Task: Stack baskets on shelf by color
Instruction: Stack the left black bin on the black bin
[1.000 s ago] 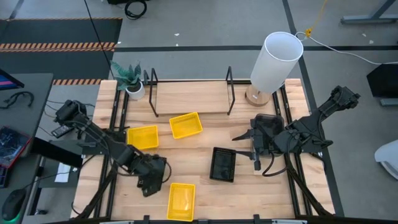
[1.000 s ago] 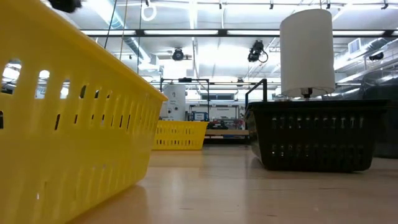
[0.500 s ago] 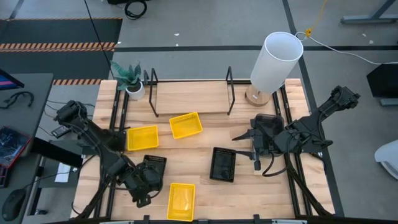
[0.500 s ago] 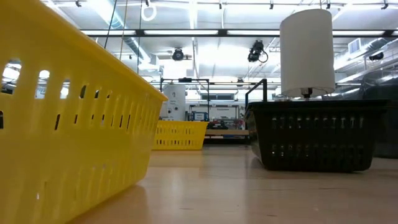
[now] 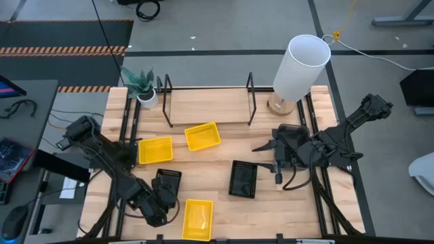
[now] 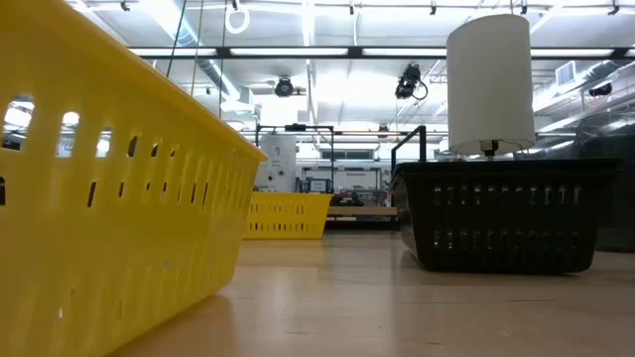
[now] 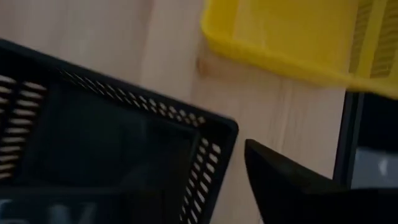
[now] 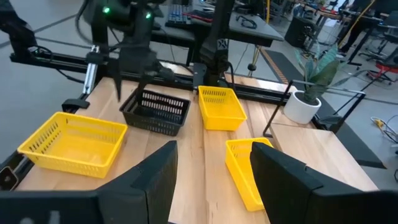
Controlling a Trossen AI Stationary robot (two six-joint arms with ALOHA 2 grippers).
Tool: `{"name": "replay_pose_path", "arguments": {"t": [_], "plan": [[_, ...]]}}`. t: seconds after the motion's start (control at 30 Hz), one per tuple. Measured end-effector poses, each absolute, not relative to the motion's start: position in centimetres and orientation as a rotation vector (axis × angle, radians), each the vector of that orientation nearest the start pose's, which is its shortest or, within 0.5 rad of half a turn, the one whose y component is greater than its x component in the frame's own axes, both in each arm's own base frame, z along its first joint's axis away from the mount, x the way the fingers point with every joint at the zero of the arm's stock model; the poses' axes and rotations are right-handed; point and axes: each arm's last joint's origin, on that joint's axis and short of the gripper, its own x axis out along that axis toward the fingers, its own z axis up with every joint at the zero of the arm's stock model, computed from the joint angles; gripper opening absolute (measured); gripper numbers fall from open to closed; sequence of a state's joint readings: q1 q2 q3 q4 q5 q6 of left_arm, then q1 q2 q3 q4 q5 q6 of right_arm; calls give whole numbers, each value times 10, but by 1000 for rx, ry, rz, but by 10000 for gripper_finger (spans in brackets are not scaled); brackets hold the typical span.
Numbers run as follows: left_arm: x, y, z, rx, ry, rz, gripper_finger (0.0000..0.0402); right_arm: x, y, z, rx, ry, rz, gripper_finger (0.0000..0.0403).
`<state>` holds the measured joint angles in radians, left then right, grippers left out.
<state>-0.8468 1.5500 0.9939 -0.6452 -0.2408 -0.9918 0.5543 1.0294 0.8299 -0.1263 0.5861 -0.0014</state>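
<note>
left gripper (image 5: 157,207) has slid nearer the table edge, open and empty beside a black perforated basket (image 5: 166,184); right gripper (image 5: 277,157) gapes, unmoved.

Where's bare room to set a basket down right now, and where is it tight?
The shelf board between its two wire uprights is bare. There is open tabletop between the yellow basket and the black basket. The front left is crowded: the left end effector, a small black basket and another yellow basket.
</note>
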Motion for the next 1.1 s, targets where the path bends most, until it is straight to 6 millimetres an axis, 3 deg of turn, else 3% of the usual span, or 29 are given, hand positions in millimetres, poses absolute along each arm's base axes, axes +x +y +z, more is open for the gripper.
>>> {"name": "replay_pose_path", "arguments": {"t": [0.2,0.4,0.57,0.77,0.9,1.1], "plan": [[196,-221,181,-121,1253,-72,214,198,103,311,-171,275,-34,207],[196,-227,163,2,1279,-89,204,198,103,310,-171,275,-34,207],[202,-223,159,-10,1285,-60,151,198,103,310,-171,276,-33,207],[208,-220,159,-44,1291,-65,27,198,103,310,-171,276,-34,207],[216,-220,171,-70,1307,-68,13,198,103,310,-172,275,-33,207],[231,-217,227,13,1364,-28,5,196,105,311,-184,272,-17,207]]}}
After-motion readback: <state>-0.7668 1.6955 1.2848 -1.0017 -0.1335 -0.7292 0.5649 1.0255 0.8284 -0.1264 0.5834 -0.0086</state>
